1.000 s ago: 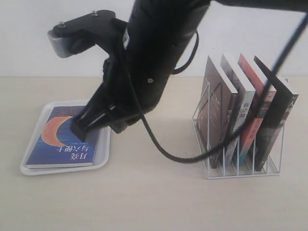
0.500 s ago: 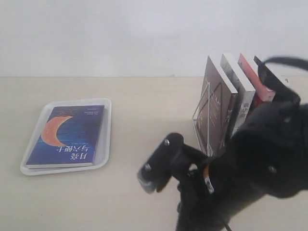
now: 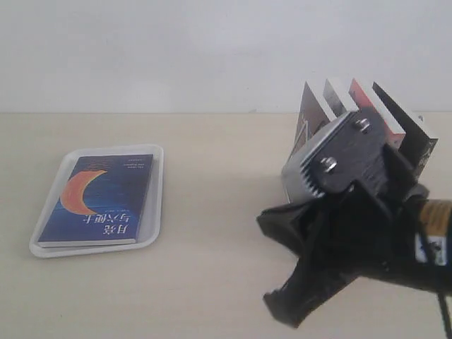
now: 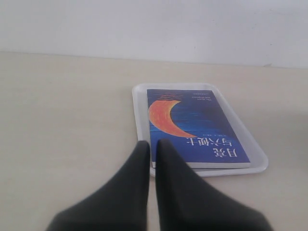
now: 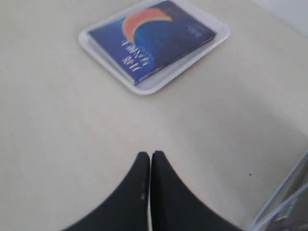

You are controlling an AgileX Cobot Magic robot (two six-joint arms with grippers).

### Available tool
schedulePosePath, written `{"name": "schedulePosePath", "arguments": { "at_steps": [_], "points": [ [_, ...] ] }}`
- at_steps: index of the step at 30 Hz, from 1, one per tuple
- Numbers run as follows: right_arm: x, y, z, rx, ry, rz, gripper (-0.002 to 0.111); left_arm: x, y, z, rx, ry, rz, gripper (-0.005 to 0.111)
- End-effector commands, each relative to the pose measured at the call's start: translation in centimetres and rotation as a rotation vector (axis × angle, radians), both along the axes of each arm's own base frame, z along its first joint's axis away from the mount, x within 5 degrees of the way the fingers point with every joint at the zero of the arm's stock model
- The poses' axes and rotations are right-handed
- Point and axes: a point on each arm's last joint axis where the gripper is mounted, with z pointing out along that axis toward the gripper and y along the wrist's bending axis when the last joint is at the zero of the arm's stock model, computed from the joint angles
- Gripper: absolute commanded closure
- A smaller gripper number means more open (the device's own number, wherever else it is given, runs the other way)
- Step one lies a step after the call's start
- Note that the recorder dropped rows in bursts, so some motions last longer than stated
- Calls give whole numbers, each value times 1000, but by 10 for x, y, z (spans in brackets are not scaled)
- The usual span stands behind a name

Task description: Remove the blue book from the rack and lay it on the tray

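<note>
The blue book (image 3: 95, 200), with its orange crescent moon, lies flat in the white tray (image 3: 157, 212) at the left of the table. It also shows in the left wrist view as the book (image 4: 192, 125) in the tray (image 4: 139, 108), and in the right wrist view as the book (image 5: 151, 36) in the tray (image 5: 149, 86). My left gripper (image 4: 151, 143) is shut and empty, well back from the tray. My right gripper (image 5: 150, 154) is shut and empty above bare table, well away from the tray. The white wire rack (image 3: 292, 164) is mostly hidden behind my right arm (image 3: 367, 233).
Several other books (image 3: 339, 95) stand in the rack, only their tops showing above the arm. A corner of the rack's wire (image 5: 284, 207) shows at the edge of the right wrist view. A white wall (image 3: 212, 49) closes the table's far side.
A second ago a dark arm had its gripper over the book on the tray. It has pulled away to the lower right, in front of the rack. The book stays on the tray.
</note>
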Motion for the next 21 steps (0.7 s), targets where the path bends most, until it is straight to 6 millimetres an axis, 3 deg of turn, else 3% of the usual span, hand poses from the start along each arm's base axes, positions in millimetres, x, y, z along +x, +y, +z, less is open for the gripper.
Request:
{"name": "schedulePosePath", "arguments": {
  "at_steps": [1,6,12,21],
  "points": [
    [6,-29,16,119,46,-175,108,0,0,0,-8,-6,5,102],
    [3,-81,21,309,105,-474,108,0,0,0,-8,-6,5,102],
    [-31,-126,-9,418,65,-674,108,0,0,0,-8,-6,5,102],
    [-64,-156,-29,599,-150,-846,108,0,0,0,-8,-6,5,102]
  ]
}}
